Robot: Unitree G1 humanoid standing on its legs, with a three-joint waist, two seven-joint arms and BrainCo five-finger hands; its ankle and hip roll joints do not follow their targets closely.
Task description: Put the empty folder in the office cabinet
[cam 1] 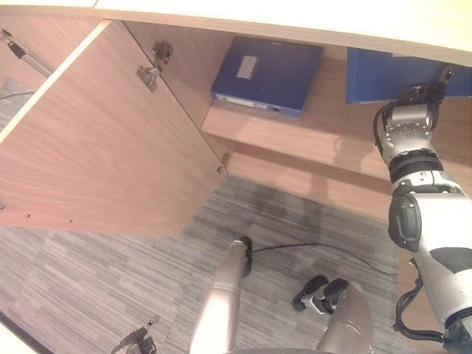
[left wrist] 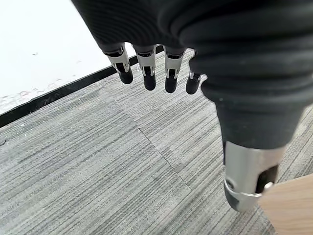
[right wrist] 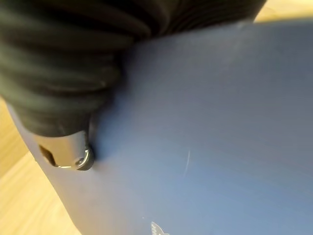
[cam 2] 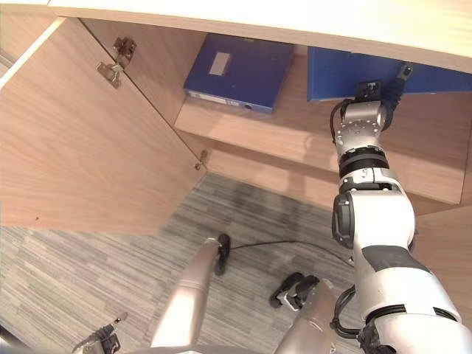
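Note:
A blue folder is tilted over the cabinet shelf at the right, partly hidden under the cabinet's top board. My right hand reaches into the cabinet and holds this folder, its thumb pressed on the blue cover; the fingers are hidden behind it. My left hand hangs low over the carpet, away from the cabinet, with straight fingers and nothing in it.
A second blue folder with a white label lies on the same shelf, further left. The wooden cabinet door stands wide open at the left. The cabinet's top board overhangs the shelf. Grey striped carpet covers the floor below.

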